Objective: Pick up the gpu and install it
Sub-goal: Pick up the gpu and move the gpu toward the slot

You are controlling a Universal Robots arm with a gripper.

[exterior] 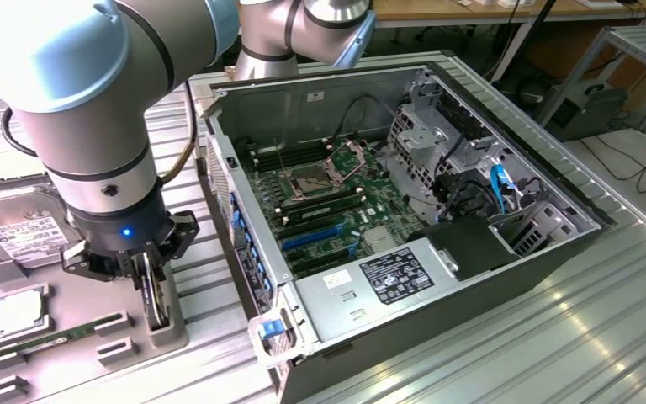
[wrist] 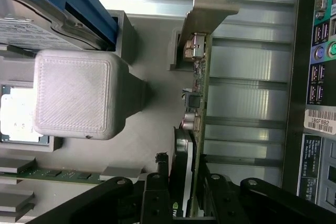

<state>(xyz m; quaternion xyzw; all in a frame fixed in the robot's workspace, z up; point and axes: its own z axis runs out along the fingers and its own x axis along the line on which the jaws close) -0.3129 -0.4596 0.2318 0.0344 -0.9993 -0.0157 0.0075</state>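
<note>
The gpu stands on edge in a grey holder at the exterior view's left, beside the open computer case. My gripper is straight above it, its fingers down on both sides. In the wrist view the gpu shows as a thin green card with a silvery bracket. My gripper has its black fingers pressed against the card's two faces, so it is shut on the card. The card still sits in its holder.
On the grey tray lie a silver hard drive, a processor and a green memory stick. Inside the case, the motherboard's blue slots face up. A grey block stands close beside the card.
</note>
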